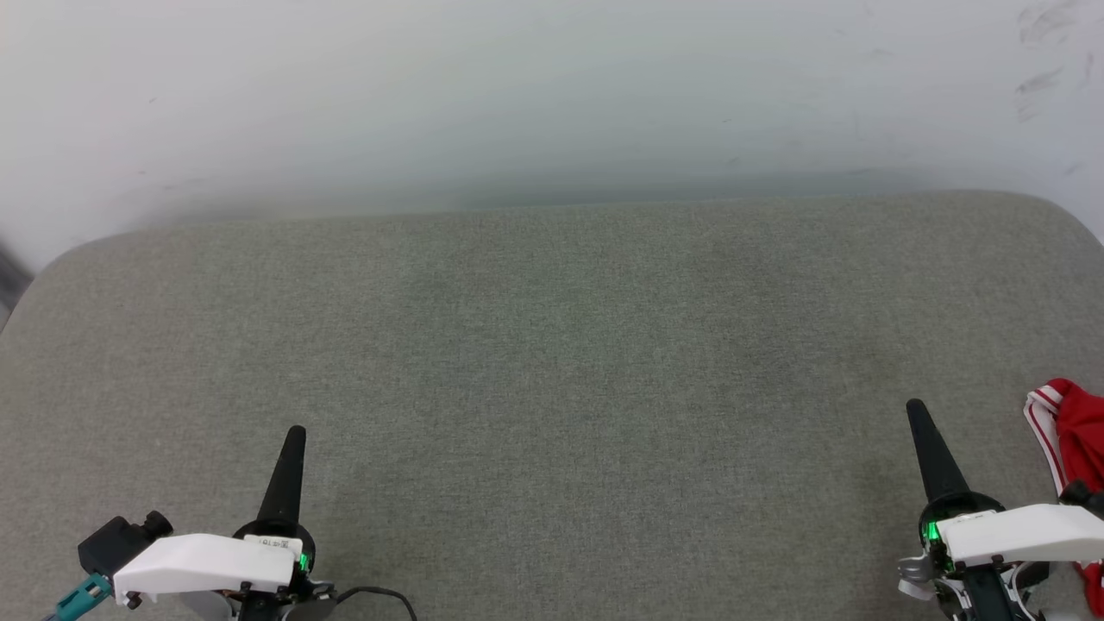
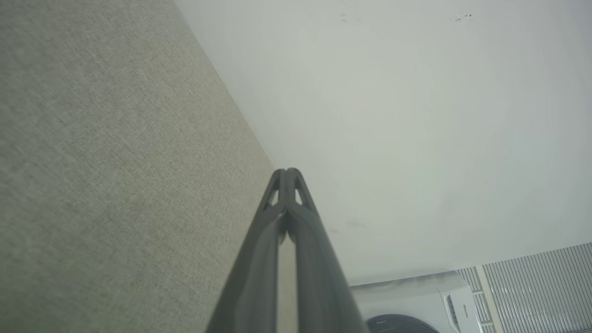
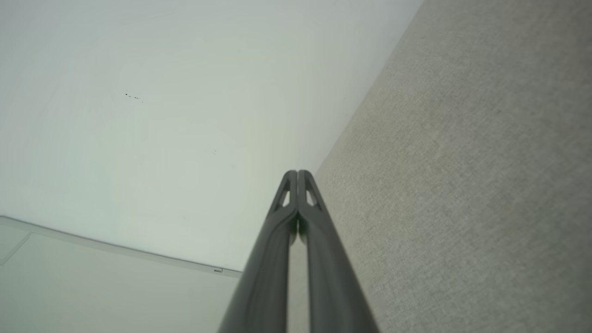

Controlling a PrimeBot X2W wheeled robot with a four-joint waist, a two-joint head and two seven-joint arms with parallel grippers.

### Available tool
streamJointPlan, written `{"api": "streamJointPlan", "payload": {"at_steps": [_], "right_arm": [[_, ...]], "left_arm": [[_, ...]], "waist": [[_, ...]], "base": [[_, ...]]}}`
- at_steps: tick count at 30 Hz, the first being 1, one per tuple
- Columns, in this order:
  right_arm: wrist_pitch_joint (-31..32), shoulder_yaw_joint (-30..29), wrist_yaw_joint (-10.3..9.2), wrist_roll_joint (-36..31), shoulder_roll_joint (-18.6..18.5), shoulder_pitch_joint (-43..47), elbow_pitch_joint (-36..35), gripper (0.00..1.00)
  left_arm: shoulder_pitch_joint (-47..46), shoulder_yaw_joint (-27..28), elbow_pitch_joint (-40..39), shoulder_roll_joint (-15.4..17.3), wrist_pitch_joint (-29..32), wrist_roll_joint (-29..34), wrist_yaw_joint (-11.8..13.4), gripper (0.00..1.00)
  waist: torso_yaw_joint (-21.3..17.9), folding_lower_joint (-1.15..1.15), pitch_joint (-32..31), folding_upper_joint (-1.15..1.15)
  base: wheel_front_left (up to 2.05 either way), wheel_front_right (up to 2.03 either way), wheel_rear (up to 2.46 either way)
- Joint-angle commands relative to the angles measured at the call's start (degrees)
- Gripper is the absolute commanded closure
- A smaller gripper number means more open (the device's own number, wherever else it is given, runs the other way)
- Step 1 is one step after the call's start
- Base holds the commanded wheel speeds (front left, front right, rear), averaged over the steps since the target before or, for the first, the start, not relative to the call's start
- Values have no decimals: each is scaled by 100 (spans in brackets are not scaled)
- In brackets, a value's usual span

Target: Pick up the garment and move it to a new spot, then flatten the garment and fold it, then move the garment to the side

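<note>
The garment, red with red-white striped trim, lies bunched at the far right edge of the grey fabric surface, partly cut off by the head view's edge and partly hidden behind my right wrist. My right gripper is shut and empty, its tips just left of the garment and apart from it. At the lower left my left gripper is also shut with nothing in it. In the wrist views each gripper's own fingers meet at the tips: left gripper, right gripper.
A pale wall rises behind the grey surface's far edge. The surface's rounded corners show at far left and far right. A white washing machine and a ribbed panel show in the left wrist view.
</note>
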Motion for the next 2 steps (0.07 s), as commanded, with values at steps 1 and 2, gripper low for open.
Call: {"api": "streamJointPlan", "payload": {"at_steps": [1,2], "right_arm": [[29,-24,-1,158,-19,-130,-17,100],[45,-27,-1,214,-18,-136,-8,100]], "left_arm": [[-145,39,3,-1,41,-130,-11,100],[-153,44,14,-4,58,-177,-11,100]], "waist": [[1,0,-2,0],[2,0,-4,0]], "base": [[0,0,0],[0,0,0]]}}
